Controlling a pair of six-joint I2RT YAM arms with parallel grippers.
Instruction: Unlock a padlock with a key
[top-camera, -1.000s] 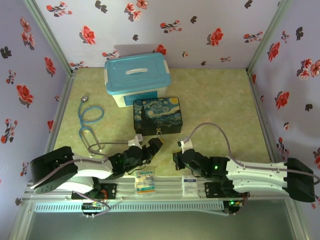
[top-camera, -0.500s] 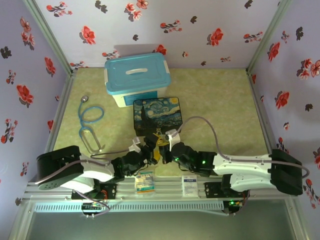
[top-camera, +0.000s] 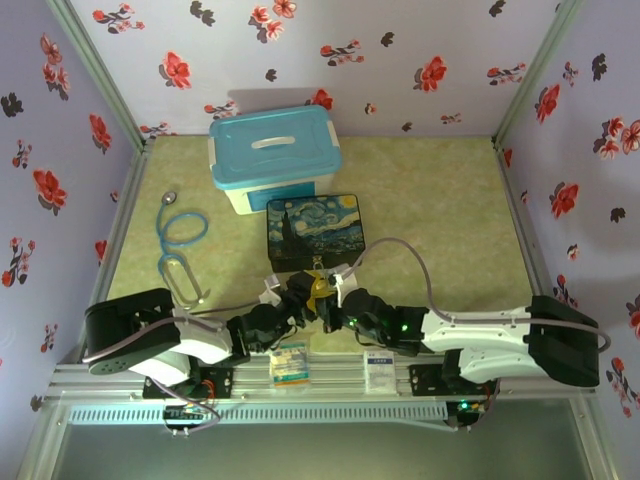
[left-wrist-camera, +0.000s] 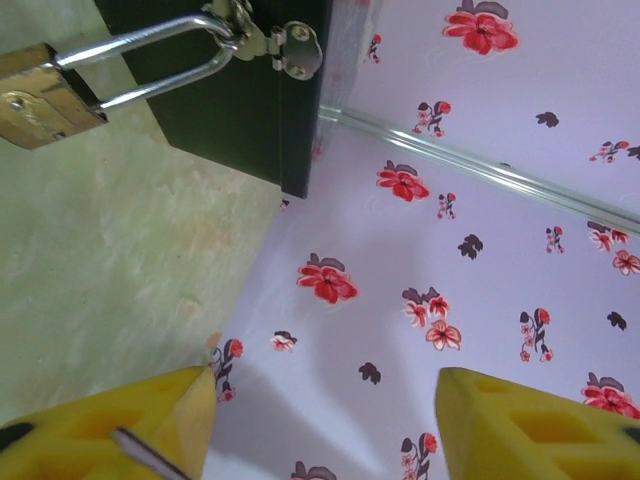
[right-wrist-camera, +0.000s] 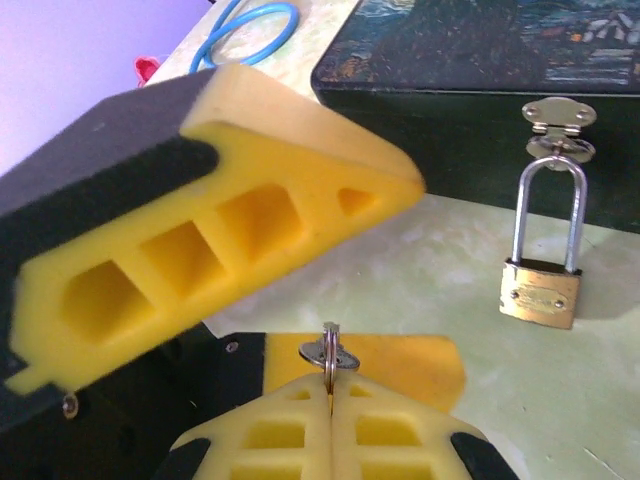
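Right gripper (right-wrist-camera: 330, 388): my jaws clenched on the key (right-wrist-camera: 328, 353), its head poking out between the pads. Left gripper (left-wrist-camera: 325, 400): jaws apart, close by the key. Padlock (right-wrist-camera: 541, 292) hangs from box (right-wrist-camera: 440, 110) hasp, just beyond, untouched.

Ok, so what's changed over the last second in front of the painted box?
The right claw, shut on the key, swung leftward and now sits right beside the left claw, just in front of the padlock. The left arm shifted only slightly. Nothing was visibly picked up or dropped. The padlock hanging on the painted box, the blue-lidded tub and the stethoscope stayed put.
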